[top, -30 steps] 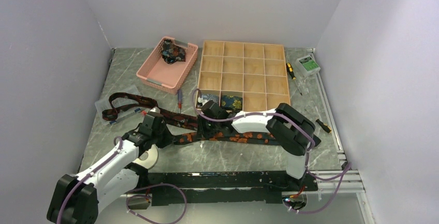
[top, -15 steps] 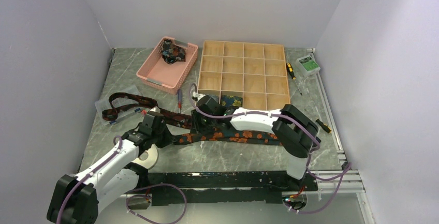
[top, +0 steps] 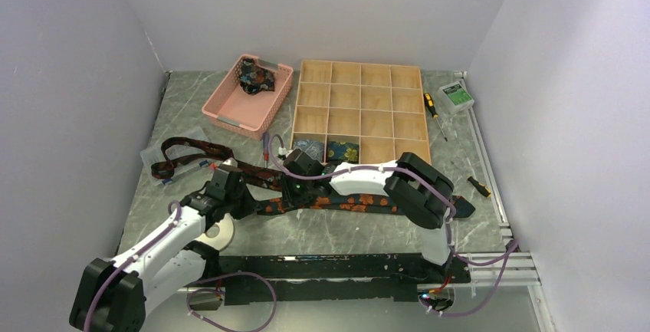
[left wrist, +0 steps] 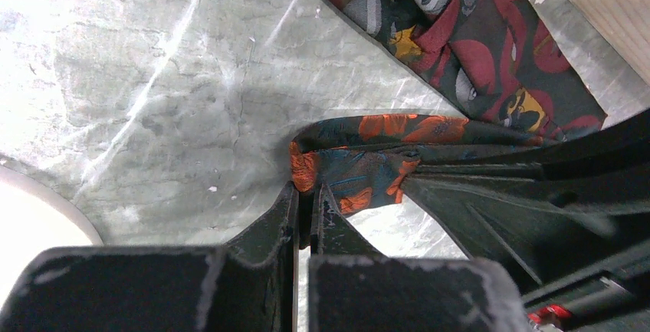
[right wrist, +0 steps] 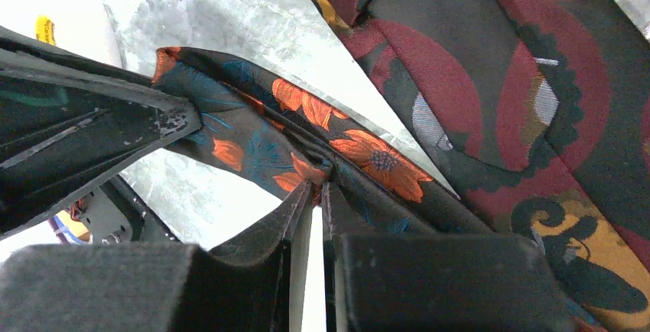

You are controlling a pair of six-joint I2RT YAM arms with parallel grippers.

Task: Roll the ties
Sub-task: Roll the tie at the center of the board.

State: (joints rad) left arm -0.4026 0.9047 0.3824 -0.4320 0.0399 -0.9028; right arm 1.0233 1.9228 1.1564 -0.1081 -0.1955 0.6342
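Observation:
A dark navy tie with orange flowers [top: 345, 202] lies along the table in front of the arms. Its left end is folded over [left wrist: 360, 156]. My left gripper [left wrist: 310, 191] is shut on that fold, at the tie's left tip [top: 257, 206]. My right gripper [right wrist: 317, 188] pinches the same tie a short way along, its jaws nearly touching with fabric bunched at the tips [top: 295, 186]. The two grippers almost meet. A maroon tie [top: 192, 148] with red and yellow print runs behind them [right wrist: 529, 79], untouched.
A wooden grid box [top: 375, 117] holds two rolled ties [top: 310, 148] [top: 343, 150] in its front compartments. A pink basket [top: 218, 113] holds another dark bundle [top: 255, 79]. A white tape ring [top: 224, 232] lies under the left arm. Screwdrivers [top: 434, 108] [top: 479, 186] lie at the right.
My right gripper has slid left along the orange-flowered tie, closing the gap to the left gripper. The left gripper has stayed put, still clamped on the fold.

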